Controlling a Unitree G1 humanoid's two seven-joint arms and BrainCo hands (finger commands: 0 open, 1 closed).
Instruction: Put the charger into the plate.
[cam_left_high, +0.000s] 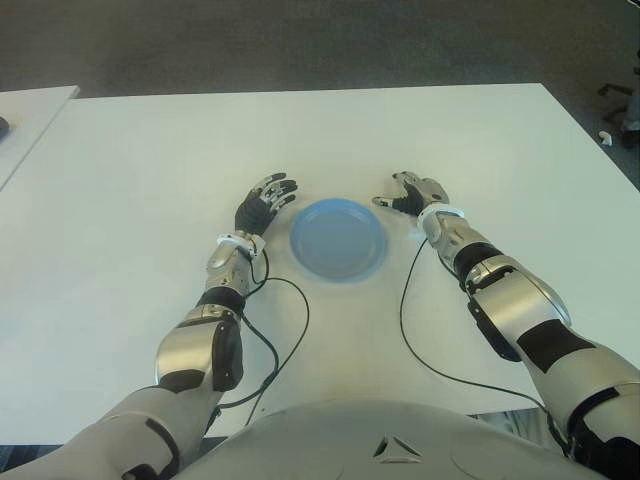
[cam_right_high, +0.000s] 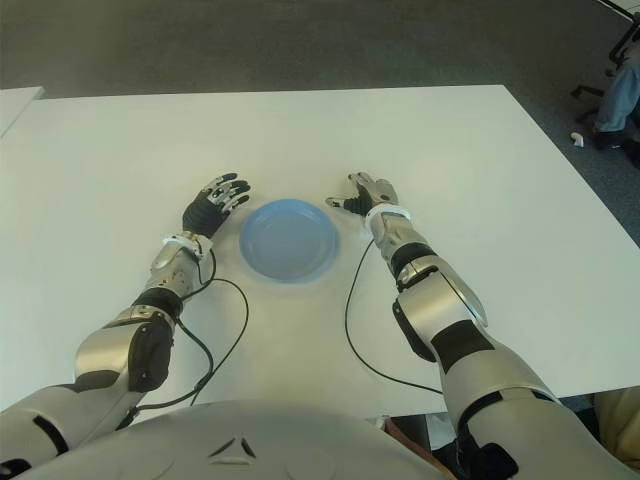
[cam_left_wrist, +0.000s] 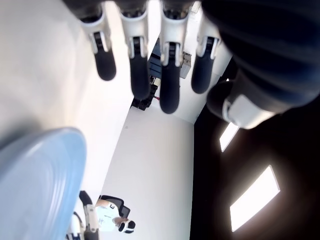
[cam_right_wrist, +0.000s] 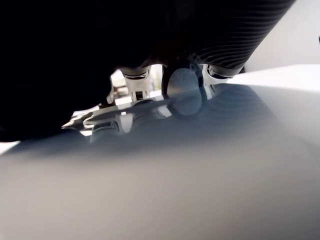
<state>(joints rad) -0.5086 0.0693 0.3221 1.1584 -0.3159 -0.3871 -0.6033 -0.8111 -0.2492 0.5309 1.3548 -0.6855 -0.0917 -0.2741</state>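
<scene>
A round light-blue plate (cam_left_high: 337, 238) lies on the white table (cam_left_high: 140, 180) right in front of me, with nothing on it. My left hand (cam_left_high: 265, 205) shows just left of the plate, its fingers (cam_left_wrist: 137, 60) spread and holding nothing; the plate's rim (cam_left_wrist: 40, 180) also appears in the left wrist view. My right hand (cam_left_high: 410, 193) is low over the table just right of the plate's far edge. No charger shows in any view. The right wrist view is mostly filled by the dark hand close to the table, and what lies under it is hidden.
Black cables (cam_left_high: 290, 320) trail from both wrists across the near table. A second white table (cam_left_high: 30, 110) stands at the far left. A seated person (cam_right_high: 622, 90) is at the far right beyond the table's edge.
</scene>
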